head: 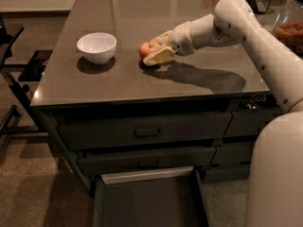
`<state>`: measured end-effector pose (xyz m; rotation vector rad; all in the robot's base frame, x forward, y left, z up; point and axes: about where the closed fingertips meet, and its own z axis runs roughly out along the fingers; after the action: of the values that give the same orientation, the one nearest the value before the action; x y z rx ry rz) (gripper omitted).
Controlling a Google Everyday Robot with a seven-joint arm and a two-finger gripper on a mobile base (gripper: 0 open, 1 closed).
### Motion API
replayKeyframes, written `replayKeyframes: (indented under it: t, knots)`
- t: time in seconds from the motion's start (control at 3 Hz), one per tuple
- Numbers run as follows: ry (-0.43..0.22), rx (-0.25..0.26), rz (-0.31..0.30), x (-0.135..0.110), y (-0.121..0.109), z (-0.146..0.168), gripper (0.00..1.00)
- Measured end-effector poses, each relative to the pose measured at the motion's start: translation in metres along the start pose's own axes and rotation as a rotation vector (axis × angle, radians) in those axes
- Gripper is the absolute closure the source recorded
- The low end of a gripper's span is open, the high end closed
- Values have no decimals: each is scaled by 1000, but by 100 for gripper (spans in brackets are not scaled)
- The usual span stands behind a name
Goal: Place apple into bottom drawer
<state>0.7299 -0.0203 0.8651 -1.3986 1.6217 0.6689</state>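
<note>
The red apple (144,50) rests on the dark grey countertop (118,79), right of the white bowl (96,46). My gripper (151,50) reaches in from the right. It is open, with one pale finger behind the apple and the other finger (158,57) in front of it, so the apple sits between them and is partly hidden. The bottom drawer (147,205) of the left stack is pulled out below the counter's front, with its dark flat inside showing.
Two shut handled drawers (147,132) sit above the open one. A narrower right stack (244,122) is beside them. A jar (291,30) and other items stand at the counter's back right. Dark furniture (12,74) stands at the left. My white arm (246,27) crosses the right side.
</note>
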Motion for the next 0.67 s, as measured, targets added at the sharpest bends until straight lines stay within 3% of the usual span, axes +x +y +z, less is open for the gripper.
replayKeyframes:
  t: [0.67]
  knots:
    - [0,0,0,0,0,0,88]
